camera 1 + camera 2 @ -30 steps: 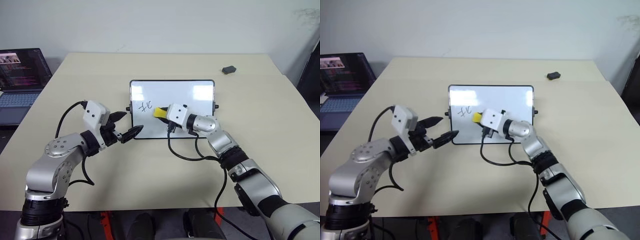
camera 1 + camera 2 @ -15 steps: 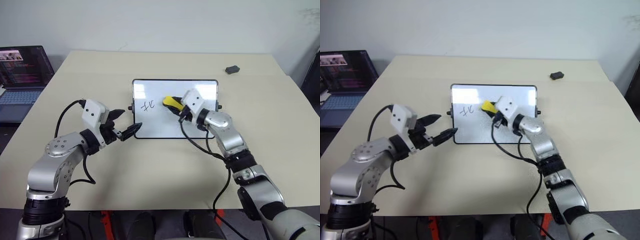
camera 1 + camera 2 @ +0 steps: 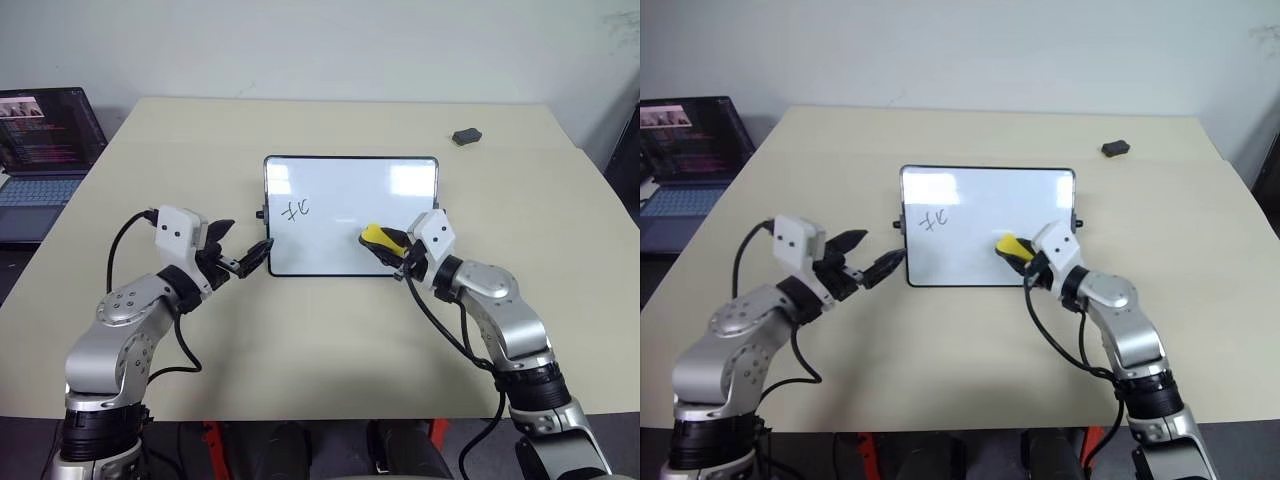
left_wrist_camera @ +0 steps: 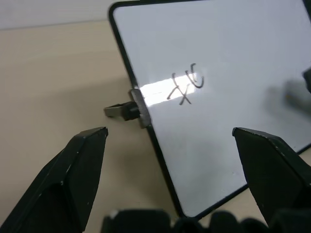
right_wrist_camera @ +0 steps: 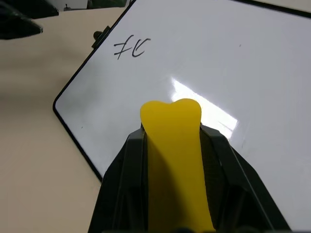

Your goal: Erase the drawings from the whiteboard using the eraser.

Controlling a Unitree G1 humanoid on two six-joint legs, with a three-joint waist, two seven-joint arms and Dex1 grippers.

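right wrist view: right gripper [image 5: 172,145] clamped on eraser [image 5: 174,145] over whiteboard [image 3: 345,200]; drawings [image 3: 296,210] present; left gripper [image 3: 243,250] jaws apart by whiteboard's left edge

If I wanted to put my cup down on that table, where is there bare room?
The table lies bare behind the whiteboard, apart from a small dark lump far right. Near the board's front corners it is crowded: left gripper, right gripper with eraser.

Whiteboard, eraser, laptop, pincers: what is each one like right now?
whiteboard: flat on table, mostly clean
drawings: not erased, near its left edge
eraser: squeezed in right pincer, over board's lower right
left pincer: open, at board's left edge
laptop: open, screen on
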